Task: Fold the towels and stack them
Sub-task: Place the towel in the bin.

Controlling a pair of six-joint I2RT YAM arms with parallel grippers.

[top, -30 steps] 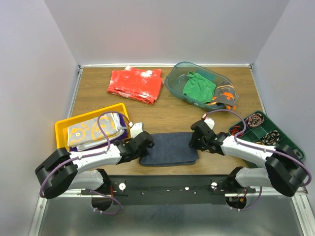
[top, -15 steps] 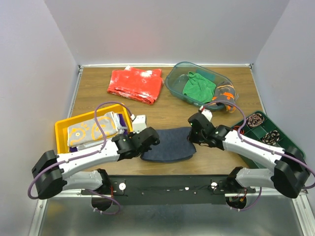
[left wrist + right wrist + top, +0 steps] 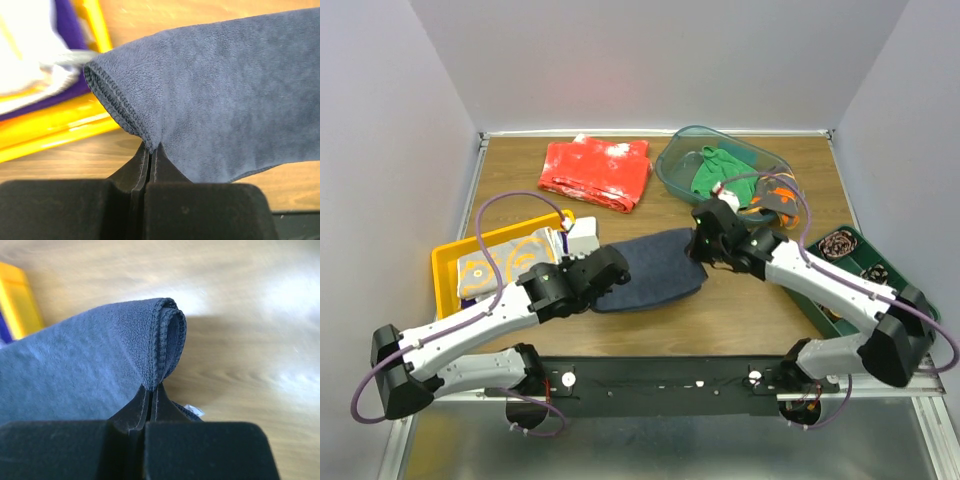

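The folded dark navy towel (image 3: 653, 270) hangs between my two grippers, lifted above the wooden table. My left gripper (image 3: 611, 272) is shut on its left corner (image 3: 150, 145). My right gripper (image 3: 701, 247) is shut on its folded right edge (image 3: 155, 385). A yellow tray (image 3: 447, 258) at the left holds a stack with the grey-and-yellow circle towel (image 3: 490, 268) on top of white and purple ones. The green towel (image 3: 720, 172) and the dark grey towel with orange markings (image 3: 777, 197) lie in the clear bin (image 3: 672, 163).
A red white-speckled cloth (image 3: 597, 171) lies at the back of the table. A green compartment tray (image 3: 865, 262) with small items stands at the right. White walls close in the left, back and right sides.
Both grippers have lifted the navy towel off the table and carried it back and to the left, toward the yellow tray.
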